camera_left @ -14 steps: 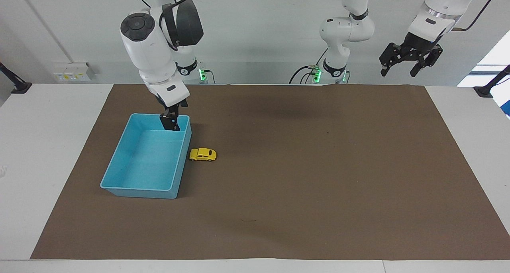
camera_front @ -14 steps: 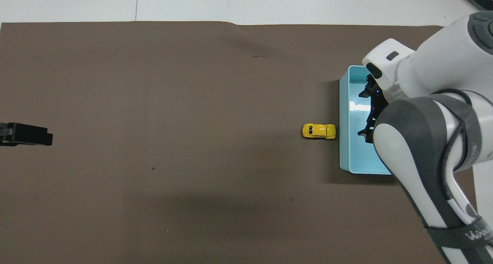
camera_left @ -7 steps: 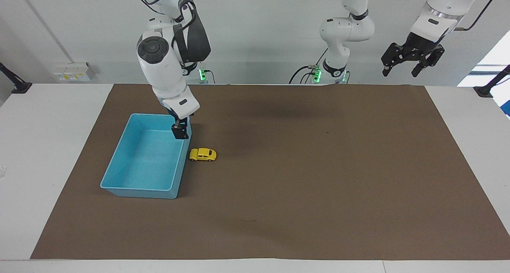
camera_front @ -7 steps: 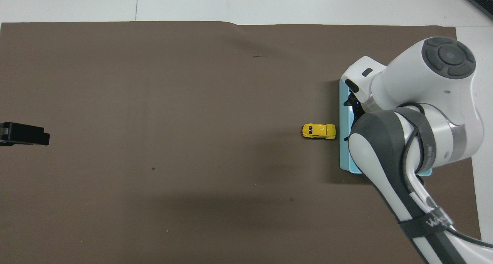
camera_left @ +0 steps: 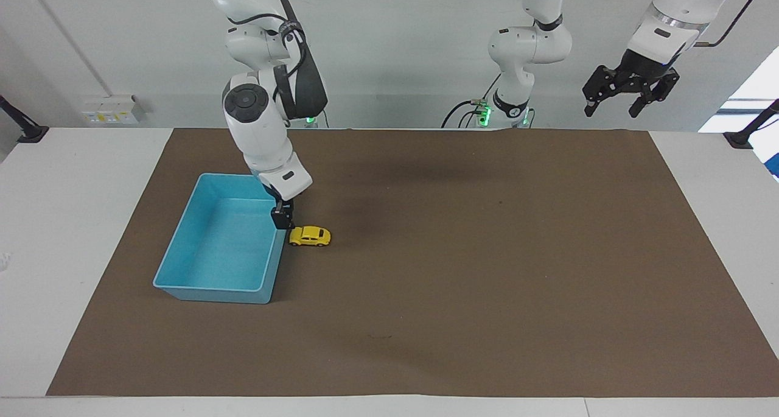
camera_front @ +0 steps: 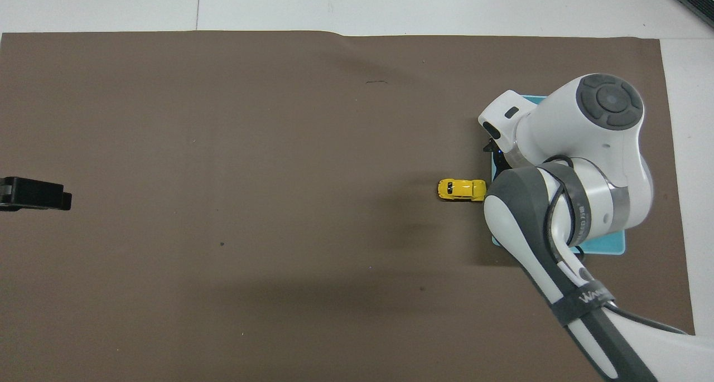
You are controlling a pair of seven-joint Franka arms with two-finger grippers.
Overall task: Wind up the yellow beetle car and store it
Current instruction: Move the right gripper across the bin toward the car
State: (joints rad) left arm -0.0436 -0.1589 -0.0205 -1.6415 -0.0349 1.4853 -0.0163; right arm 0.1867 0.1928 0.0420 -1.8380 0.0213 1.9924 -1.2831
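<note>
The yellow beetle car [camera_left: 310, 236] stands on its wheels on the brown mat, right beside the long wall of the blue bin [camera_left: 210, 290] that faces the left arm's end of the table. My right gripper [camera_left: 282, 217] hangs low over that wall's rim, just short of the car's end, open and holding nothing. In the overhead view the car [camera_front: 461, 189] shows clearly, while the right arm's body covers its gripper and most of the bin [camera_front: 608, 247]. My left gripper [camera_left: 627, 94] waits raised and open over the middle of the mat's end on its own side.
The brown mat [camera_left: 462, 271] covers most of the white table. The blue bin holds nothing. The left gripper's black tip [camera_front: 34, 193] shows at the edge of the overhead view.
The right gripper has come almost straight down toward the wall by the car. The car and bin have not moved.
</note>
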